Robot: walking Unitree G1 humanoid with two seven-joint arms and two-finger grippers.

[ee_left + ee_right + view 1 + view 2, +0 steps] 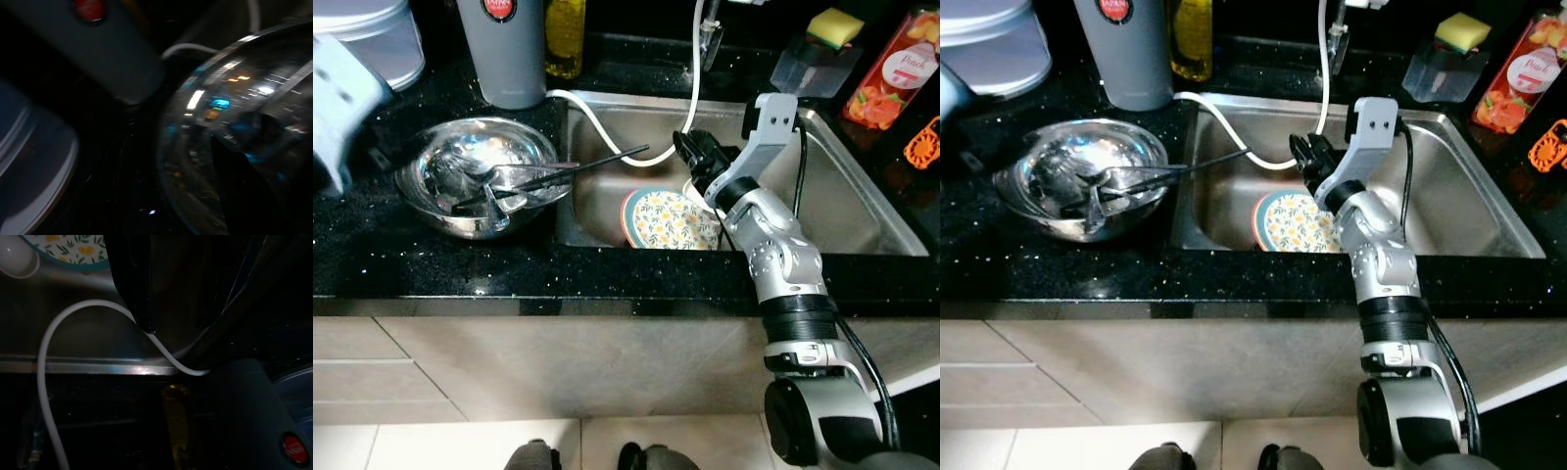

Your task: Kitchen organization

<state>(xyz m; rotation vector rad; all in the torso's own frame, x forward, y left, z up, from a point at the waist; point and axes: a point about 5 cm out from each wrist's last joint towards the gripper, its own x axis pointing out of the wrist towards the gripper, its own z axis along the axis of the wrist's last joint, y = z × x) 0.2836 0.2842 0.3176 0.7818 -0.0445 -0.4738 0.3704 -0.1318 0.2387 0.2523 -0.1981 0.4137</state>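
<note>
The right arm reaches up from below the desk [607,274] edge and bends over the front rim of the steel sink [862,211], its wrist tilted toward the basin. The right gripper [693,155] hangs over the middle of the sink, just above one floral plate [668,219] that leans in the basin's front part. Its fingers [705,152] are a little apart with nothing between them; the white hose [607,132] runs past beyond their tips in the right wrist view. The left gripper [239,191] shows only as a dark shape beside the bowl's rim, and its opening cannot be made out.

One steel mixing bowl [480,176] sits on the black desk left of the sink, with utensils inside and black chopsticks [597,162] sticking out over the basin. Behind it stand one grey canister [504,54] and one yellow bottle [565,37]. Right of the sink stands one peach-labelled bottle [896,69], with one yellow sponge [837,26] in a clear holder.
</note>
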